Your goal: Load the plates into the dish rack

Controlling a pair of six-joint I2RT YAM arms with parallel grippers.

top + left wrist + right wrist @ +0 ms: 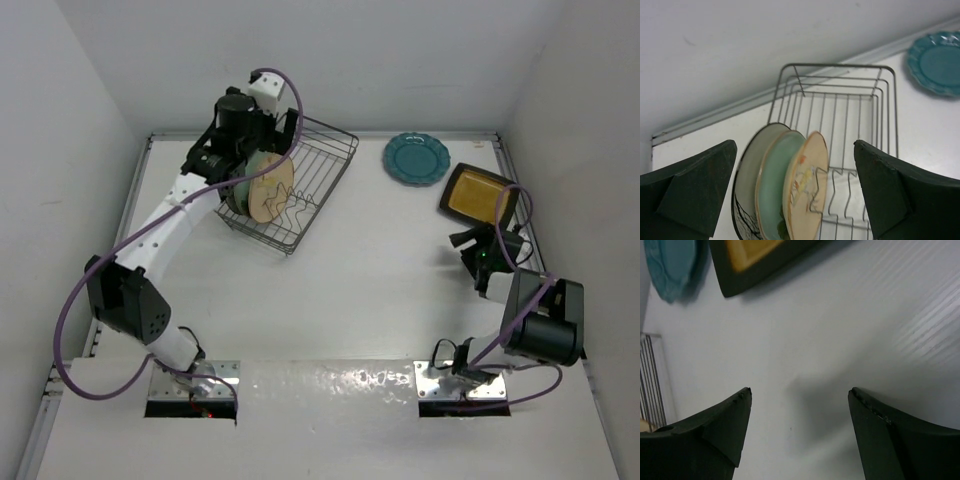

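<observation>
Find three plates standing on edge, side by side, at the left end of the dish rack (320, 170): grey dark-rimmed plate (746, 170), pale aqua plate (772, 182), cream floral plate (802, 187). See left jaws wide apart above them, clamped on nothing; right jaws apart too, empty, over bare tabletop (350, 300). Note scalloped teal plate (416, 159) and square amber plate (477, 194) lying flat on the tabletop, well apart from the rack

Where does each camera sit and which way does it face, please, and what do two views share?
Top external: above and behind the bases, looking down on the table; left arm, right arm, dish rack, teal plate, amber plate.
Left wrist: above the rack, facing three racked plates between the open left fingers.
Right wrist: over the table, facing the amber plate past the open right fingers.
Shared: both wrists see the teal plate.
</observation>
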